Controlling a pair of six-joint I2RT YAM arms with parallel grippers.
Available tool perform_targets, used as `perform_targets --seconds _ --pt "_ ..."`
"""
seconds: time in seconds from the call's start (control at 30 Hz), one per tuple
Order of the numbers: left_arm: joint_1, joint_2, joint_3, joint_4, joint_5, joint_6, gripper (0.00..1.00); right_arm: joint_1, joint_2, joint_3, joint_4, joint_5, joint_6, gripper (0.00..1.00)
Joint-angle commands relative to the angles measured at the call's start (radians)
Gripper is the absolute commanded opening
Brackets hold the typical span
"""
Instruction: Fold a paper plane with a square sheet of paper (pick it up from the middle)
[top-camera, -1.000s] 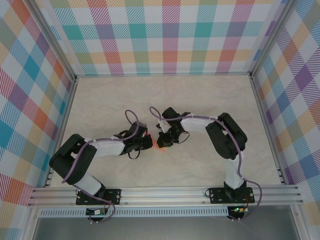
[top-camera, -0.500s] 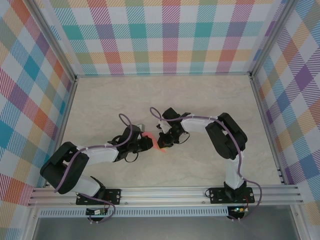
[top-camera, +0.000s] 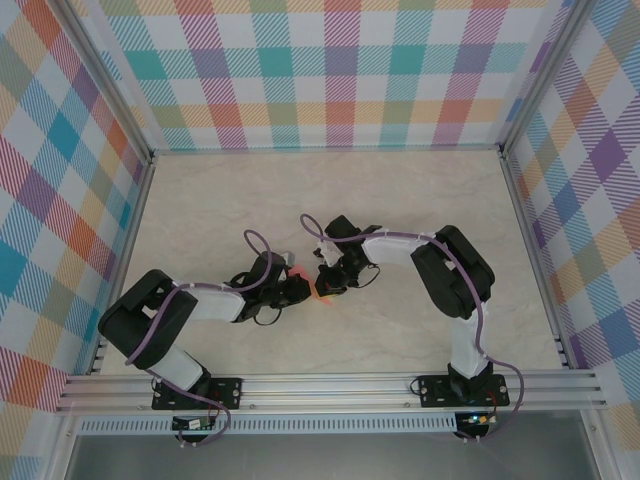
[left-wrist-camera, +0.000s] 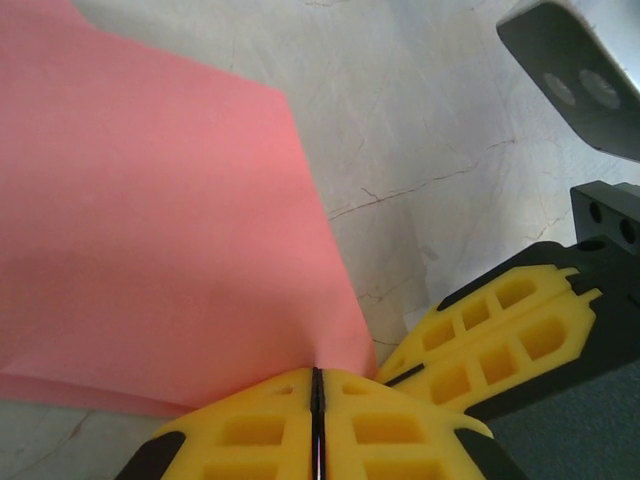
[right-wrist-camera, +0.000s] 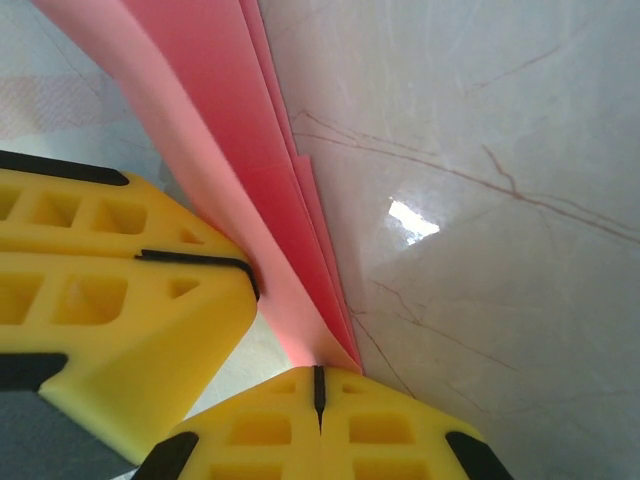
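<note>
Our left hand (left-wrist-camera: 316, 390) and right hand (right-wrist-camera: 318, 388) both pinch the folded salmon-pink paper sheet (left-wrist-camera: 150, 230) between them, mid marbled desk (left-wrist-camera: 430, 130); we should use 2 firm grips, layers aligned, creasing slowly.

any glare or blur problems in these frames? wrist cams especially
Right wrist: one small specular hotspot on the table, and the pink paper goes soft close to the lens. Left wrist: the paper is evenly lit apart from a faint darker band low down, and the grey housing at top right is slightly soft. Top external: even light, sharp, no obvious glare.
</note>
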Motion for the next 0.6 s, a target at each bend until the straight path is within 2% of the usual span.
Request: perform_targets --seconds 0.0,0.33,0.57 --pt "-0.009 0.009 0.024 0.021 -0.001 -0.001 0.09 -0.005 0.048 -0.035 -0.05 0.061 0.009 0.0" --pt "-0.006 0.018 0.05 -0.169 -0.18 -0.01 0.09 -0.005 0.06 -0.049 -0.082 0.136 0.003 0.0" --pt "0.031 0.007 0.04 -0.222 -0.225 0.004 0.09 -0.011 0.071 -0.072 -0.092 0.169 -0.003 0.0"
